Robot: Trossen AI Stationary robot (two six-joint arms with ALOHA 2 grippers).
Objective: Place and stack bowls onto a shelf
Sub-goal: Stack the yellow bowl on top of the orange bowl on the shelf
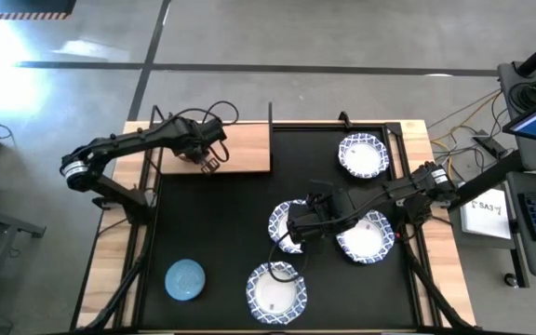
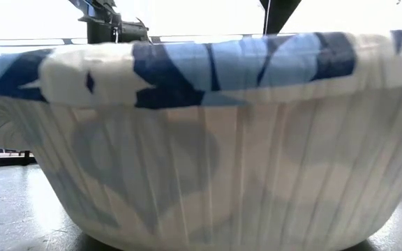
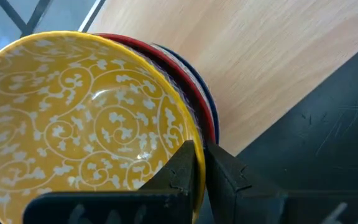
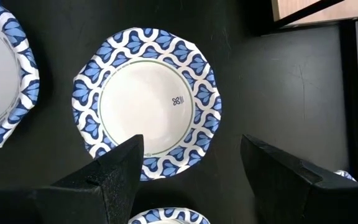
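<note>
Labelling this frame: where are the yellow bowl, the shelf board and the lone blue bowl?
yellow bowl (image 3: 86, 118), left wrist view, patterned inside
shelf board (image 1: 249, 149), high view, bare wood
blue bowl (image 1: 185, 279), high view, centre

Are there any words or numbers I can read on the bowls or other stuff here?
No text here can be read for sure.
White paper sheet beside the table: dark printed marks, too small to read.
White bowl with blue patterned rim below the right gripper: a small blue emblem, a symbol, not letters.
</note>
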